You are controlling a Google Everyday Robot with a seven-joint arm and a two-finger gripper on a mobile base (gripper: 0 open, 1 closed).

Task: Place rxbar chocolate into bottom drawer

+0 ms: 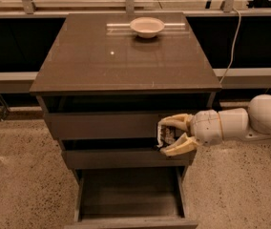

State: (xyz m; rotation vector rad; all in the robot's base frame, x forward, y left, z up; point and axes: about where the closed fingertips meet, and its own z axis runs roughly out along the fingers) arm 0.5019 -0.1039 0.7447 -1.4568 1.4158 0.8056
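My gripper [166, 136] comes in from the right on a white arm and hangs in front of the two upper drawers. It is shut on the rxbar chocolate [168, 136], a small dark bar with white marks held between the cream fingers [179, 147]. The bottom drawer [130, 194] is pulled open below it, a wide shallow tray with nothing visible inside. The gripper is above the drawer's back right part.
A white bowl [147, 26] stands at the back of the cabinet top [111, 56]. The two upper drawers [102, 125] are shut or nearly so. Speckled floor lies on both sides. A cable [233, 37] hangs at the right.
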